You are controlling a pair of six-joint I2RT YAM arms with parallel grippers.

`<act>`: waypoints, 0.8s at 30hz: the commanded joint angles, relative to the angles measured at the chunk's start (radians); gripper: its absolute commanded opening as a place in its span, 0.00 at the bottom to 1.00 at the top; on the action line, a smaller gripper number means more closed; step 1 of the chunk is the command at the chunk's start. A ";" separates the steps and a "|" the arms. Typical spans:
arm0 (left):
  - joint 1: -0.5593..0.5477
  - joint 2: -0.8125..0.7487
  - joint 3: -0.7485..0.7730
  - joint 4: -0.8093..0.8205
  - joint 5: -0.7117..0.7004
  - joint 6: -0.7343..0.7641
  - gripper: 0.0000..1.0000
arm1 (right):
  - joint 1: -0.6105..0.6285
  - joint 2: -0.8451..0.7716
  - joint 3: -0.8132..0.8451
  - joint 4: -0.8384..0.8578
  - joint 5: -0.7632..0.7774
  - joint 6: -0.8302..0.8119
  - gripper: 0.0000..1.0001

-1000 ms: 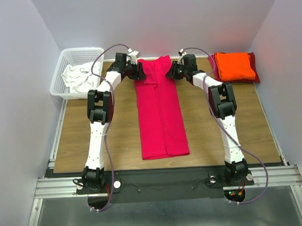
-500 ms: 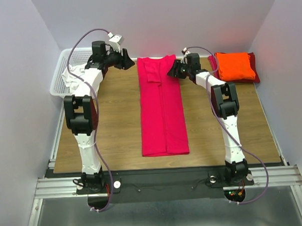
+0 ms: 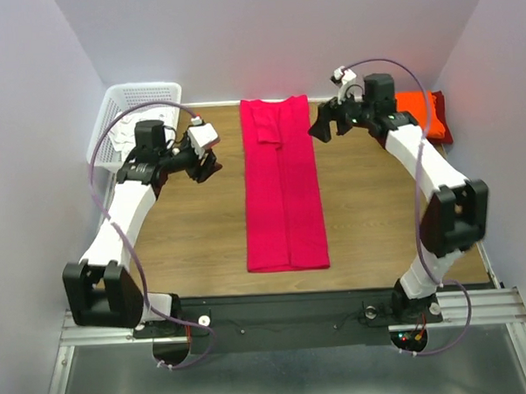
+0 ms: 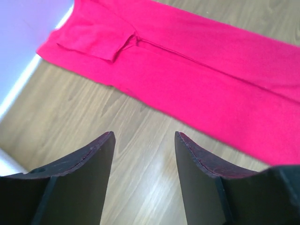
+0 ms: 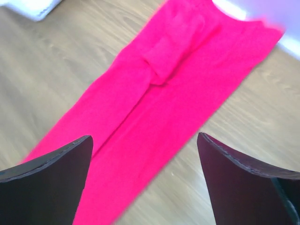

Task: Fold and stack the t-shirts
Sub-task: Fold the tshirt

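Observation:
A pinkish-red t-shirt [image 3: 282,187] lies flat down the middle of the table, folded into a long narrow strip with both sleeves tucked in. It also fills the upper part of the left wrist view [image 4: 197,65] and crosses the right wrist view [image 5: 159,103]. My left gripper [image 3: 211,164] hovers over bare wood left of the strip, open and empty. Right of the strip's far end, my right gripper [image 3: 321,125] stands wide open and empty. At the back right, an orange t-shirt [image 3: 416,105] rests folded on a darker red one [image 3: 440,124], partly hidden by the right arm.
A white basket [image 3: 128,111] holding pale cloth stands at the back left corner, behind the left arm. The wooden table [image 3: 195,235] ends at a metal rail along its near edge. Grey walls close in on three sides.
Both grippers have let go of the shirt's far end and drawn outward, the left arm swinging left and nearer, the right lifting to the right. The right jaws opened wide. The sleeves now lie folded inward.

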 commanded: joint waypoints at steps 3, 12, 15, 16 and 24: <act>-0.003 -0.162 -0.113 -0.118 0.062 0.104 0.71 | 0.010 -0.349 -0.291 -0.136 0.043 -0.237 1.00; -0.058 -0.132 -0.087 -0.411 0.104 0.387 0.97 | 0.049 -0.669 -0.591 -0.422 -0.041 -0.677 0.99; -0.118 -0.219 -0.255 -0.350 0.042 0.456 0.94 | 0.108 -0.775 -0.724 -0.449 -0.015 -0.753 0.95; -0.144 -0.240 -0.289 -0.327 0.016 0.481 0.93 | 0.128 -0.796 -0.750 -0.449 -0.002 -0.765 0.93; -0.491 -0.362 -0.563 -0.127 -0.125 0.451 0.68 | 0.344 -0.886 -0.956 -0.289 0.036 -0.787 0.65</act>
